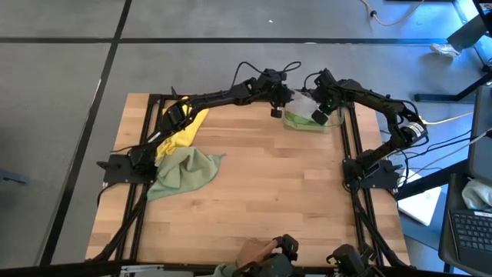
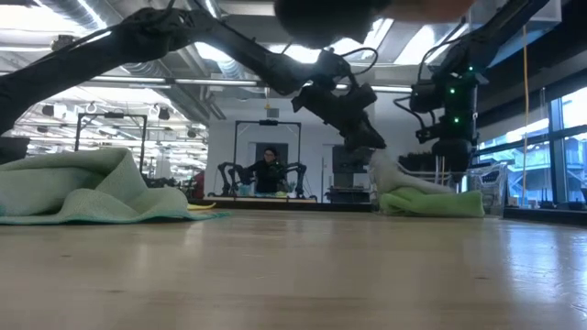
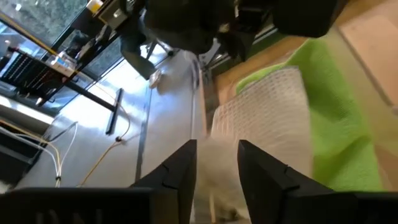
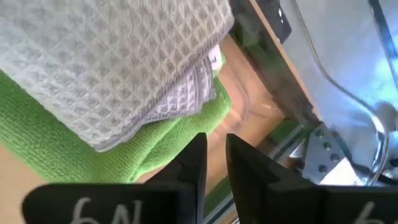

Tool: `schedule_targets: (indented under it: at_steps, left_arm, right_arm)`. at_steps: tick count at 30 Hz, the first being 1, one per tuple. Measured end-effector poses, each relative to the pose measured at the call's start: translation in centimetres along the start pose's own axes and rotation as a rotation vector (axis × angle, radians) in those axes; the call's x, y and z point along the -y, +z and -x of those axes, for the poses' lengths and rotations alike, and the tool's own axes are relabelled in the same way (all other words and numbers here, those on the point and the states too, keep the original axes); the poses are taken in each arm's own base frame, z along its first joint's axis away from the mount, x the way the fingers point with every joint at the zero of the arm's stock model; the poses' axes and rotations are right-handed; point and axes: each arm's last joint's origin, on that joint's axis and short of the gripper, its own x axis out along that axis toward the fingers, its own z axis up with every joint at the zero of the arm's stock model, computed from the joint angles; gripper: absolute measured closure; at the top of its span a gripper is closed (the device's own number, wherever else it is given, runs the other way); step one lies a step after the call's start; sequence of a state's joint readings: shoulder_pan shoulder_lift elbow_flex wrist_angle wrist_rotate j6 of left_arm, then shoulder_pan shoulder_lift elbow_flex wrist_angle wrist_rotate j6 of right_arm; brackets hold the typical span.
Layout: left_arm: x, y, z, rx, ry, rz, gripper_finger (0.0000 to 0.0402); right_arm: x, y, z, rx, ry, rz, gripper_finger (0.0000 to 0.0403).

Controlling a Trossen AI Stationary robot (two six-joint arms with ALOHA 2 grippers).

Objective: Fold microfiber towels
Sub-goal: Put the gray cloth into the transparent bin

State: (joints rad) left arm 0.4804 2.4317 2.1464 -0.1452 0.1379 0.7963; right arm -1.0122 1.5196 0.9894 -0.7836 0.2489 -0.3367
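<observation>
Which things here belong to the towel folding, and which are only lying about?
Belong to the job:
- grey-beige towel, folded on the bright green towel
- pale olive-green towel, crumpled
- yellow towel
- left hand and right hand, both by the stack

Also part of the job, not just lying about:
- clear plastic bin

Daylight from the windows (image 2: 564, 128) and ceiling lamps glares in the low view; the near tabletop (image 2: 293, 275) is blurred, and the arms look dark.
</observation>
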Motion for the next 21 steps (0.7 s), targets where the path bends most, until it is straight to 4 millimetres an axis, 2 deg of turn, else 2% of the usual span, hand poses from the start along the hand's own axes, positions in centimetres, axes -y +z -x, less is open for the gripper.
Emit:
schedule_targets:
  at_steps: [5, 14, 17, 21]
  left_arm:
    - [0.2, 0.3, 0.0, 0.004, 0.003, -0.003, 0.0288]
    - [-0.4, -0.5, 0.0, -0.083, 0.083, 0.043, 0.0288]
    - [-0.7, -0.9, 0.1, -0.119, 0.111, 0.049, 0.0287]
    - [-1.9, -2.1, 0.7, -0.152, 0.104, 0.094, 0.0287]
  right_arm:
    - [0.0, -0.3, 0.4, -0.006, 0.005, -0.019, 0.0339]
    - [0.3, -0.4, 2.1, 0.088, 0.003, -0.036, 0.0339]
    - [0.2, 0.2, 2.3, 0.176, 0.090, -0.033, 0.0339]
    - [-0.5, 0.5, 2.5, 0.236, 0.190, 0.067, 0.0339]
